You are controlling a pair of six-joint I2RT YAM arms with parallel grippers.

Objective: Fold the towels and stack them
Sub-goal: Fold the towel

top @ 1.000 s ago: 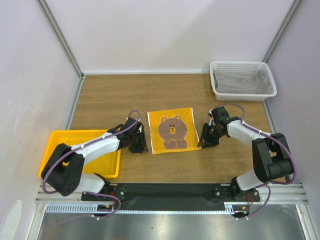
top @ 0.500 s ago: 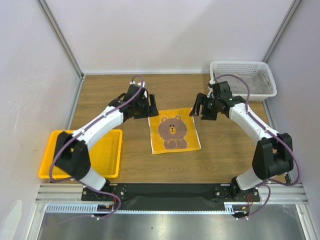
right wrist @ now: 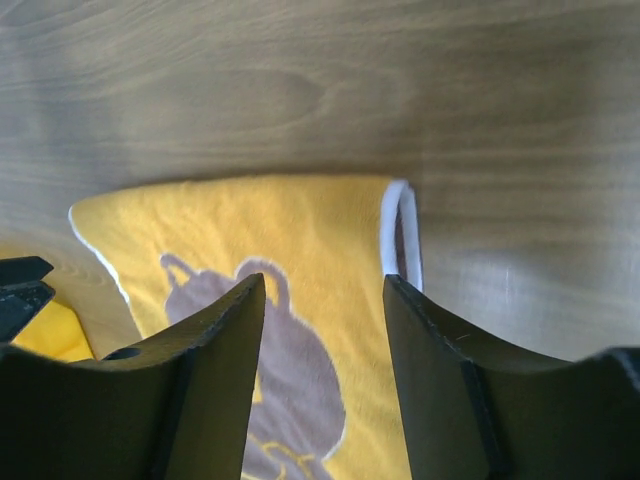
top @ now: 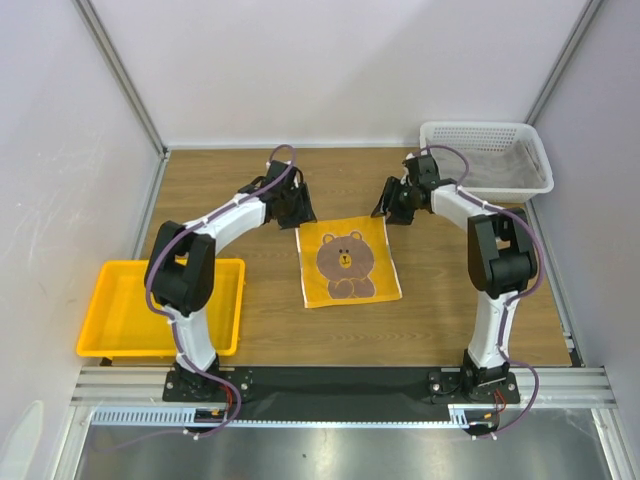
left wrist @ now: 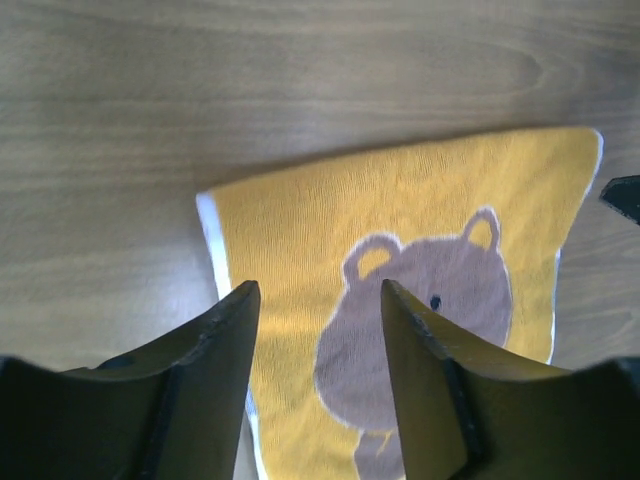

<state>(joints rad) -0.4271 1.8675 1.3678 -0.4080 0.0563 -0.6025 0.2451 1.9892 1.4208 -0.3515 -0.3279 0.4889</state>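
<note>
Your yellow-orange cloth towel with a brown bear face (top: 347, 262) lies flat on the wooden table (top: 220, 200). The left gripper (top: 297, 210) and right gripper (top: 390, 205) hover at its far corners, jaws spread, empty. The fold looks about to start: next, lower and pinch both corners together.

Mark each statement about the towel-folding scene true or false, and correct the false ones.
1. The bear towel lies flat on the table. True.
2. The left gripper clamps the towel's corner. False: its jaws stand open with nothing between them.
3. The yellow tray sits at the far right. False: it sits at the near left.
4. The white basket stands at the far right corner. True.
5. The right gripper is open. True.
</note>
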